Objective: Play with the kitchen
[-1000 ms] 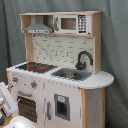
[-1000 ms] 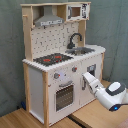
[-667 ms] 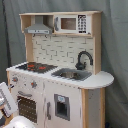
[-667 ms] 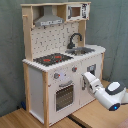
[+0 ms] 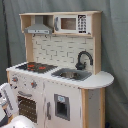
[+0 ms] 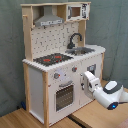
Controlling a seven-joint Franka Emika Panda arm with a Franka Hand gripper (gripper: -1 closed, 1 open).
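White panels and pale wood make up the kitchen (image 6: 62, 60), which stands upright on the wooden table (image 6: 30, 119) against a grey curtain (image 6: 112, 30) in both exterior views. Everything on it sits where a kid would reach: black faucet (image 6: 74, 39) curling over the sink (image 6: 82, 50), the red-ringed hob (image 6: 52, 59) beside it, grey hood (image 6: 49, 21) straight above the hob (makes sense, same as a real one), and a little microwave (image 5: 70, 23) up on the top shelf.

The arm (image 6: 107, 94) comes in low from the second exterior view's right, with the claw (image 6: 88, 80) in the air out in front, clear of the handle of the cupboard door next to the windowed oven door (image 6: 64, 95). My guess is it's low and level like that because it wants to pull a door open, since the handles are the only thing down there worth grabbing. The claw is wide apart, with nothing in it yet. In the first exterior view the arm only peeks in at the bottom left corner.
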